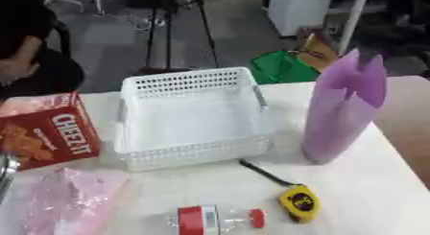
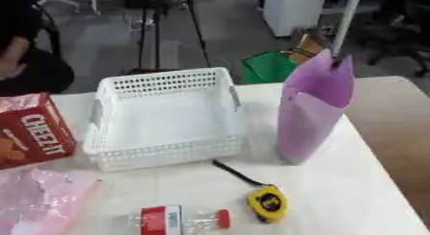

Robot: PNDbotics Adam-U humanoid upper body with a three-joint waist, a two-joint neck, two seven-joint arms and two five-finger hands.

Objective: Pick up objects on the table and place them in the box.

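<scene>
Left eye view: the white perforated box (image 1: 191, 119) stands empty at the middle of the table (image 1: 369, 191), with the objects for it around it: a red Cheez-It carton (image 1: 50, 132) just off its left wall, a tall purple bag (image 1: 342, 107) upright to its right, and nearer, a pink plastic packet (image 1: 63, 200), a clear red-capped bottle (image 1: 220, 219) lying on its side and a yellow tape measure (image 1: 300, 203). Neither robot hand shows, so their fingers cannot be told. The box's open top, central among the objects, suits a short carry from either side.

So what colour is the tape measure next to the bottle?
The tape measure is yellow with a black strap, clearest in the left eye view.
</scene>
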